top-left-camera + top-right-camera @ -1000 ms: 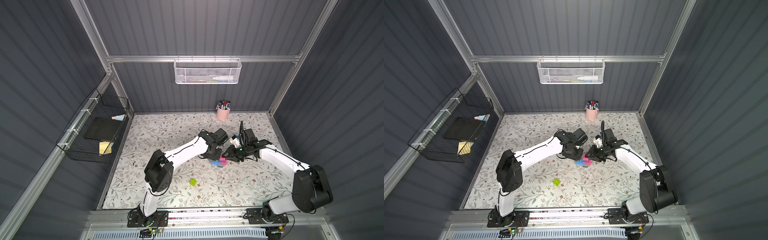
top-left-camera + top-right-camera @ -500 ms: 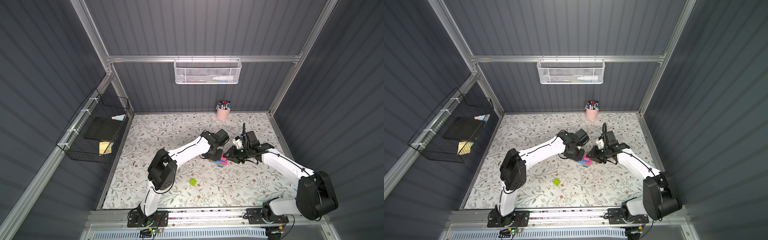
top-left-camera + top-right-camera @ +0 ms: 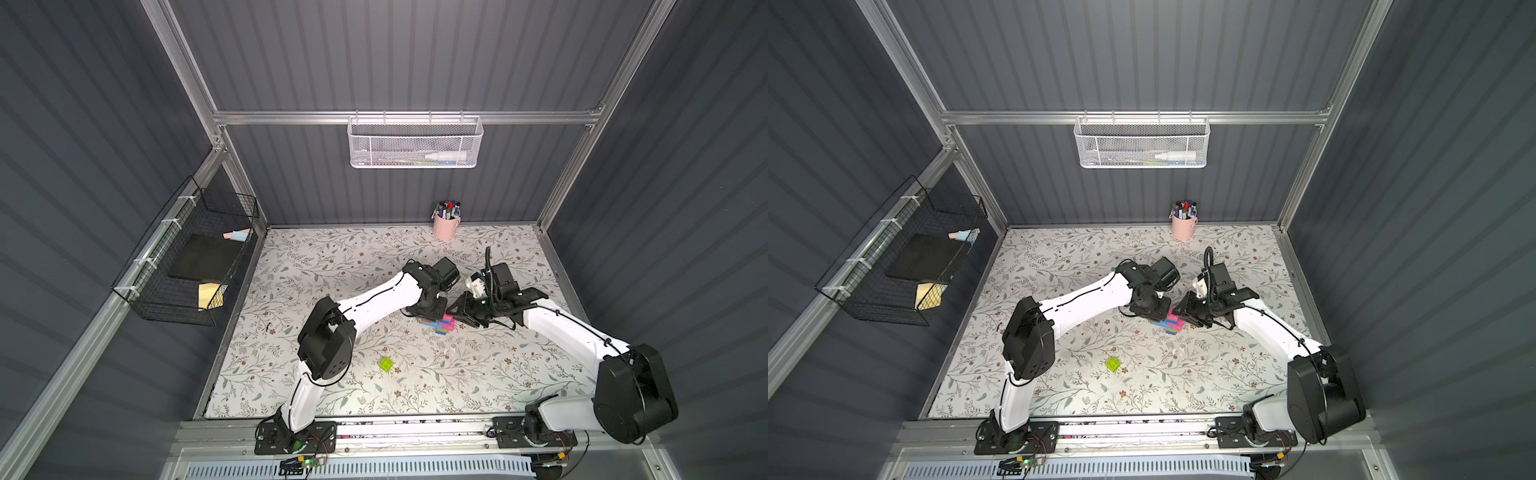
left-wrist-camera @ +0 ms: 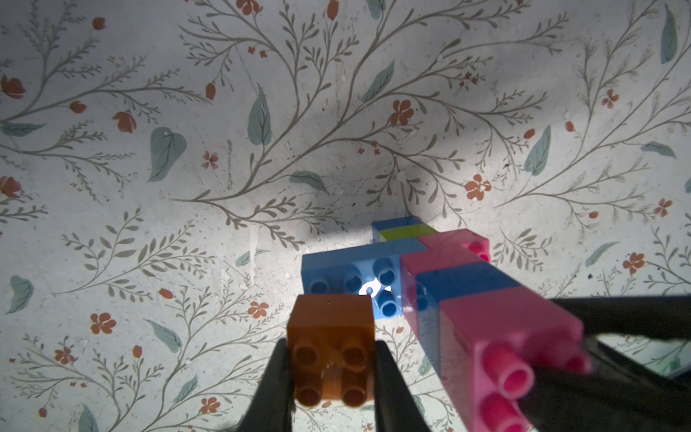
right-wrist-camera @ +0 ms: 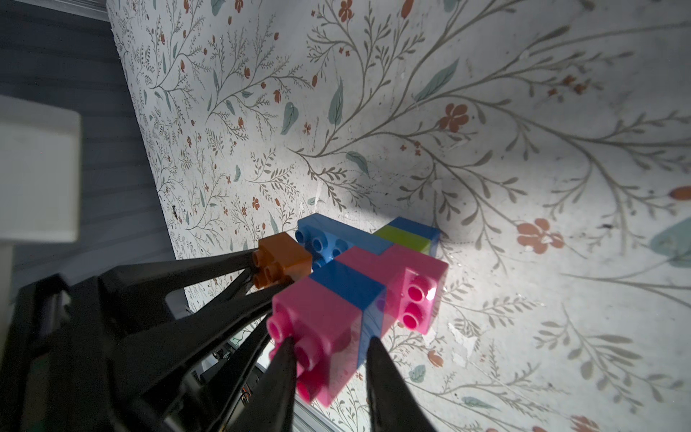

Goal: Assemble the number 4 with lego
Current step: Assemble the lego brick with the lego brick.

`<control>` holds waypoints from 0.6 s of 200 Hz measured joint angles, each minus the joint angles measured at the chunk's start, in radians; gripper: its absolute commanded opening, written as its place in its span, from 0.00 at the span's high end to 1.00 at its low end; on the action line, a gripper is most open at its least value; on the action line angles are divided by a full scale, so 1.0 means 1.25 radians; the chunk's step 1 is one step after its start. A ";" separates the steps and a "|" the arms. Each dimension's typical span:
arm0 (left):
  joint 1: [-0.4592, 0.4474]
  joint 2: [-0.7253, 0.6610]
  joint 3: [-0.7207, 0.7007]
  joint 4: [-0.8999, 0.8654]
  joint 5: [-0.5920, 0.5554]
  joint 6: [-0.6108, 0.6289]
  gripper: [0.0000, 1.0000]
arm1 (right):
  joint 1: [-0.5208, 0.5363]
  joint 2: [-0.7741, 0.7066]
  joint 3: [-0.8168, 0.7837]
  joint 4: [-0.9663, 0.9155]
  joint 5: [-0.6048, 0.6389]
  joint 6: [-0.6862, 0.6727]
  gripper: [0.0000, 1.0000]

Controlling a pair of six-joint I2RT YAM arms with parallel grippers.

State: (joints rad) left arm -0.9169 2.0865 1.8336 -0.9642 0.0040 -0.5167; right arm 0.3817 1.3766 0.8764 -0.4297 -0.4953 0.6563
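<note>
Open mat (image 3: 332, 257) around green brick (image 3: 386, 364)

Two robot arms are counted: left arm (image 3: 374, 297), right arm (image 3: 561, 328). Eight bricks are counted:
- one orange brick (image 4: 331, 348)
- one loose lime-green brick (image 3: 386, 363), at 7 o'clock of the joined figure (image 3: 436, 326)
- within the joined figure, two pink bricks (image 5: 318, 318), two blue bricks (image 5: 347, 280), one light-blue bar (image 5: 325, 235) and one lime-green brick (image 5: 402, 239)

Two baskets are counted: white mesh basket (image 3: 374, 145), black wire basket (image 3: 166, 318). One pink cup (image 3: 444, 228) stands at the mat's 12 o'clock; its marker pens (image 3: 448, 208) cannot be counted.
</note>
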 measured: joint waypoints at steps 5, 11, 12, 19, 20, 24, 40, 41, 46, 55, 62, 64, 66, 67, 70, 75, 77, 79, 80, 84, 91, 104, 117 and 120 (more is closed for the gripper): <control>0.000 0.004 0.000 0.002 0.000 0.000 1.00 | 0.000 0.000 0.000 0.000 0.000 0.000 0.67; 0.000 0.009 0.000 0.004 0.000 0.000 1.00 | 0.001 0.000 0.000 0.001 0.002 0.002 0.67; 0.000 0.011 0.000 0.005 0.000 0.000 1.00 | 0.001 0.000 0.000 0.001 0.002 0.002 0.67; 0.000 0.016 0.000 0.009 0.000 0.000 1.00 | 0.002 0.000 0.000 0.002 0.003 0.002 0.68; 0.000 0.016 0.000 0.009 0.000 0.000 1.00 | 0.002 0.000 0.000 0.003 0.003 0.002 0.67; 0.000 0.017 0.000 0.015 0.000 0.000 1.00 | 0.002 0.000 0.000 0.003 0.003 0.003 0.67; 0.000 0.017 0.001 0.016 -0.001 0.000 1.00 | 0.002 0.000 0.000 0.003 0.004 0.005 0.68; 0.000 0.017 0.001 0.016 -0.001 0.000 1.00 | 0.002 0.000 0.000 0.003 0.004 0.005 0.68; 0.000 0.017 0.001 0.016 -0.001 0.000 1.00 | 0.002 0.000 0.000 0.003 0.004 0.005 0.68; 0.000 0.017 0.001 0.016 -0.001 0.000 1.00 | 0.003 0.000 0.000 0.003 0.004 0.005 0.68; 0.000 0.017 0.001 0.016 -0.001 0.000 1.00 | 0.003 0.000 0.000 0.004 0.005 0.005 0.69; 0.000 0.017 0.001 0.016 -0.001 0.000 1.00 | 0.003 0.000 0.000 0.004 0.005 0.005 0.69; 0.000 0.017 0.001 0.016 -0.001 0.000 1.00 | 0.003 0.000 0.000 0.004 0.005 0.005 0.69; 0.000 0.017 0.001 0.016 -0.001 0.000 1.00 | 0.003 0.000 0.000 0.004 0.005 0.005 0.69; 0.000 0.018 0.002 0.016 -0.002 0.000 1.00 | 0.004 0.000 0.000 0.004 0.005 0.005 0.69; 0.000 0.018 0.002 0.016 -0.002 0.000 1.00 | 0.004 0.000 0.000 0.004 0.005 0.005 0.69; 0.000 0.018 0.003 0.015 -0.002 0.000 1.00 | 0.004 0.000 0.000 0.004 0.005 0.005 0.69; 0.000 0.019 0.004 0.015 -0.002 0.000 1.00 | 0.004 0.000 0.000 0.004 0.005 0.005 0.69; 0.000 0.019 0.004 0.015 -0.002 0.000 1.00 | 0.004 0.000 0.000 0.004 0.005 0.005 0.69; 0.000 0.020 0.006 0.015 -0.003 0.000 1.00 | 0.004 0.000 0.000 0.004 0.005 0.005 0.69; 0.000 0.023 0.010 0.014 -0.003 0.000 1.00 | 0.004 0.000 0.000 0.005 0.005 0.005 0.69; 0.000 0.027 0.014 0.014 -0.005 0.000 1.00 | 0.005 0.000 0.000 0.005 0.006 0.005 0.69; 0.000 0.027 0.015 0.013 -0.006 -0.001 1.00 | 0.005 0.000 0.000 0.005 0.007 0.005 0.69; 0.000 0.027 0.016 0.012 -0.006 -0.001 1.00 | 0.005 0.000 0.001 0.005 0.007 0.005 0.69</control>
State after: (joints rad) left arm -0.9169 2.1208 1.8530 -0.9489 -0.0032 -0.5175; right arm 0.3885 1.3769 0.8772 -0.4229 -0.4866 0.6624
